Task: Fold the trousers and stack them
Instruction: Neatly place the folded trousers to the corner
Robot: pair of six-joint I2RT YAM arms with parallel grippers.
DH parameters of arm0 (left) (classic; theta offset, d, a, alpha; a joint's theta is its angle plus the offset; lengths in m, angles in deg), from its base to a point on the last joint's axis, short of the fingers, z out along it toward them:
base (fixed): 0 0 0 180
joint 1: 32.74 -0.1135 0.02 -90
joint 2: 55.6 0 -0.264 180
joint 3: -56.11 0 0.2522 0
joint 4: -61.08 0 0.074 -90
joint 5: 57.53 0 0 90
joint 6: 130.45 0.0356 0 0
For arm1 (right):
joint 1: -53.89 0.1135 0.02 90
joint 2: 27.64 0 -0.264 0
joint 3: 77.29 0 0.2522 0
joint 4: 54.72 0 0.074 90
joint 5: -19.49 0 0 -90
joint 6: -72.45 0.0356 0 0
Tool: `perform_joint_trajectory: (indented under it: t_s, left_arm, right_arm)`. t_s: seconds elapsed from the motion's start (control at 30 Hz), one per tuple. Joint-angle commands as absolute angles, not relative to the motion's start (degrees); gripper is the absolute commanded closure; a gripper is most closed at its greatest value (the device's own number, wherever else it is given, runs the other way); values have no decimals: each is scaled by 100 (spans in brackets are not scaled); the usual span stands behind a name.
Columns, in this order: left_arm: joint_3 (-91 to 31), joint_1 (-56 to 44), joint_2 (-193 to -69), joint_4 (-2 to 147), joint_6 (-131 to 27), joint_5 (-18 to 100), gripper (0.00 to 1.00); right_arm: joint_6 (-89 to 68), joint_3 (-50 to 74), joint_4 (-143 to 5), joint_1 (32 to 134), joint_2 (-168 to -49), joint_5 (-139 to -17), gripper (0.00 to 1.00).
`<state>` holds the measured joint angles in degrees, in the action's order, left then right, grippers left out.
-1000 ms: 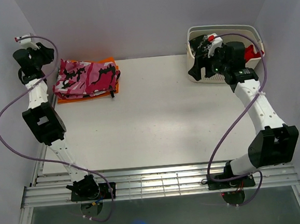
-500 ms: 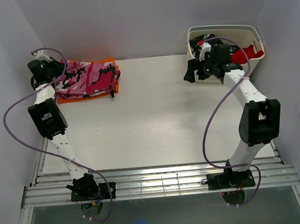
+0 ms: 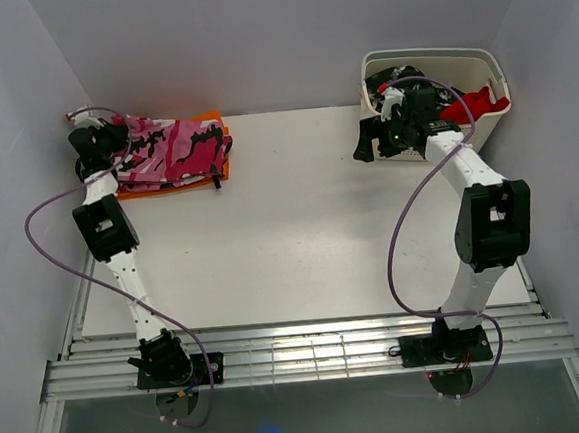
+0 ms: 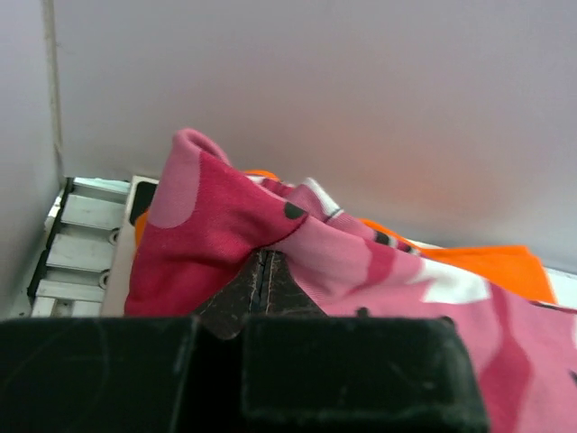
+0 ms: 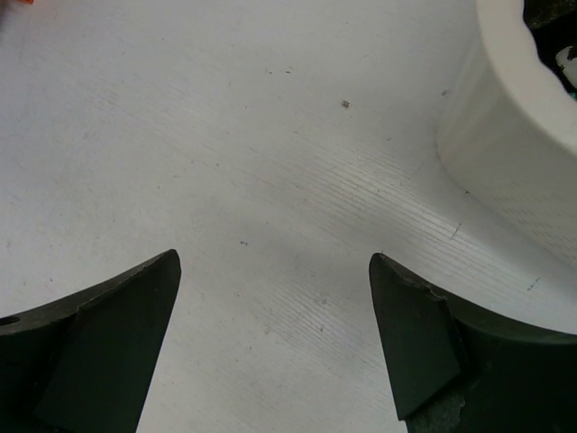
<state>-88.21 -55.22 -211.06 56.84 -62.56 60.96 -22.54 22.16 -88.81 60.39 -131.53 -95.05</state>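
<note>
At the upper left of the top view, the trousers (image 3: 169, 151) lie folded on an orange cloth (image 3: 205, 119) in the table's (image 3: 300, 226) far corner. The left gripper (image 4: 266, 271) has its fingers pressed together, pushing against the trousers' left edge. At the upper right, the right gripper (image 5: 273, 262) hangs over the table just beside the basket (image 5: 505, 162), its fingers spread wide.

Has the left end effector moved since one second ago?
Yes. The left end effector came rightward and nearer, reaching the left edge of the folded pink camouflage cloth trousers.
</note>
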Motion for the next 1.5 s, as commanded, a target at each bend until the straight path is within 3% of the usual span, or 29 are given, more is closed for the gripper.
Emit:
perform_joint_trajectory:
  t_s: [0.0, 0.07, 0.27, 0.3, 0.43, 0.7, 0.97, 1.13, 1.3, 1.47]
  left_arm:
    - [-9204, -5515, -21327, 5114, -6330, 5576, 98]
    - [-9073, -5497, -21459, 4796, -6312, 5532, 92]
    - [-8766, -5454, -21181, 4355, -6032, 5786, 53]
    - [-8625, -5445, -20996, 4355, -5840, 5813, 38]
    - [-8088, -5409, -19845, 4802, -5295, 6050, 2]
    - [-7666, -5287, -17386, 8579, -3836, 6499, 2]
    - [-5788, -5006, -15555, 10900, -3421, 6903, 2]
    - [-4416, -4461, -14256, 11255, -2867, 6368, 2]
    - [-2870, -4101, -13305, 11017, -2920, 5691, 2]
    - [-2182, -4047, -12821, 10991, -2928, 5348, 2]
  right_arm:
    - [-2378, 2524, -8939, 6039, -13214, -9389, 10]
    - [-2422, 2472, -8957, 6039, -13231, -9363, 10]
    - [-2431, 2366, -8975, 6048, -13056, -9380, 10]
    - [-2431, 2375, -8975, 6048, -13021, -9380, 10]
    - [-2536, 2568, -9088, 6048, -12723, -9407, 10]
    - [-3081, 2218, -9256, 5969, -11782, -8511, 10]
    - [-3713, 830, -9291, 5916, -10587, -8132, 10]
    - [-3952, 319, -10063, 5916, -10165, -9001, 10]
    - [-4057, -410, -10187, 5907, -9918, -9003, 10]
    - [-4022, -789, -10065, 5916, -9620, -8879, 10]
